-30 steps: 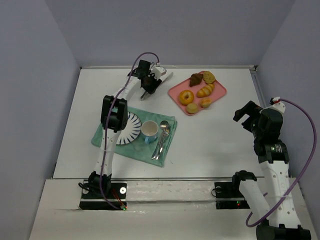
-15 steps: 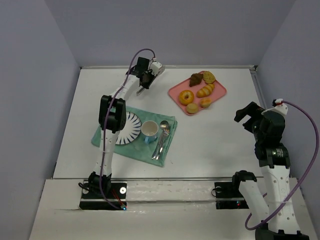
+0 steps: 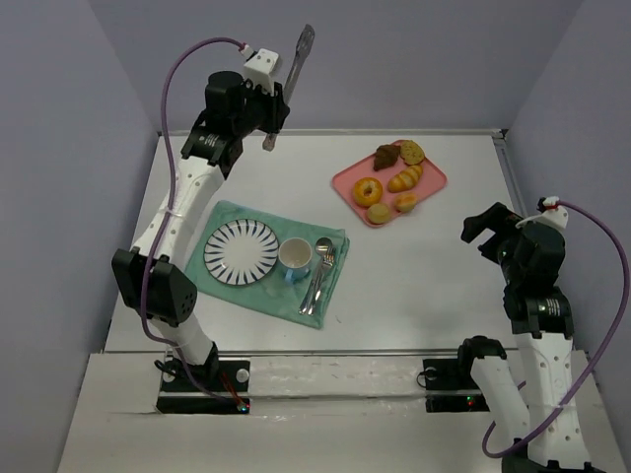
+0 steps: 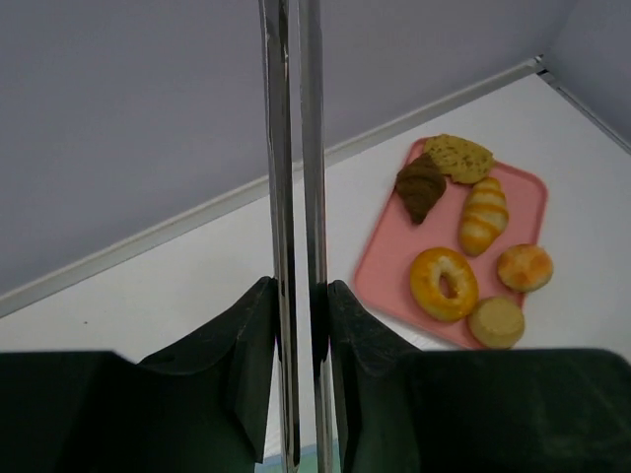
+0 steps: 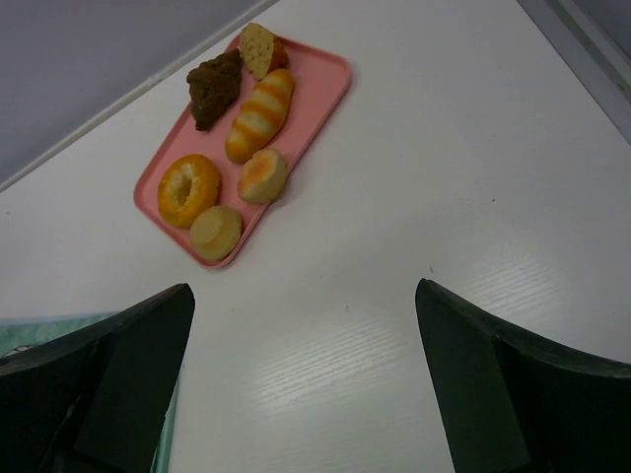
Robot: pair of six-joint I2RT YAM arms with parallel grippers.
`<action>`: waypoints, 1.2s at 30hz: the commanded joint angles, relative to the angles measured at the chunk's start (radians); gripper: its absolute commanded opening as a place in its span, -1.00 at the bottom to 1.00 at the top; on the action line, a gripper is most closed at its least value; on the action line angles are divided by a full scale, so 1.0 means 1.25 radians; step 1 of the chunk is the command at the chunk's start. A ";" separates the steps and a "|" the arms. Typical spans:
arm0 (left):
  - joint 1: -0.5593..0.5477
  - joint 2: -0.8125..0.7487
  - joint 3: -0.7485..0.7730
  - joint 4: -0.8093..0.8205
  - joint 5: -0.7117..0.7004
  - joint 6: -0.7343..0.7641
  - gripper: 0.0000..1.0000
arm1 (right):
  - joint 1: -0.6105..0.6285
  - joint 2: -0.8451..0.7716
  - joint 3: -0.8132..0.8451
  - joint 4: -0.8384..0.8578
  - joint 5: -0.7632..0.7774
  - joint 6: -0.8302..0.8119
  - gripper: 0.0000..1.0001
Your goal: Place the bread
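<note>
Several breads lie on a pink tray (image 3: 435, 183) at the back right: a ring doughnut (image 3: 367, 190), a striped croissant (image 3: 404, 178), a brown chocolate croissant (image 3: 385, 157) and small buns. My left gripper (image 3: 270, 110) is raised high over the back left of the table, shut on metal tongs (image 3: 297, 57) that point up. In the left wrist view the tongs (image 4: 291, 177) run between my fingers (image 4: 237, 345), with the tray (image 4: 380, 268) at the right. My right gripper (image 3: 490, 229) is open and empty right of the tray; the right wrist view shows the tray (image 5: 325, 87) ahead.
A green cloth (image 3: 331, 284) lies front left with a striped plate (image 3: 241, 253), a cup (image 3: 295, 257) and a spoon and fork (image 3: 320, 271) on it. Walls close the back and sides.
My left arm has lifted from the far table surface and swung up and left, taking the tongs high. The plate now shows fully. The right arm has hardly moved.
</note>
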 commanded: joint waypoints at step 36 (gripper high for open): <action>-0.169 0.092 -0.192 -0.082 -0.026 -0.211 0.12 | -0.002 -0.019 -0.018 0.051 -0.035 -0.007 0.99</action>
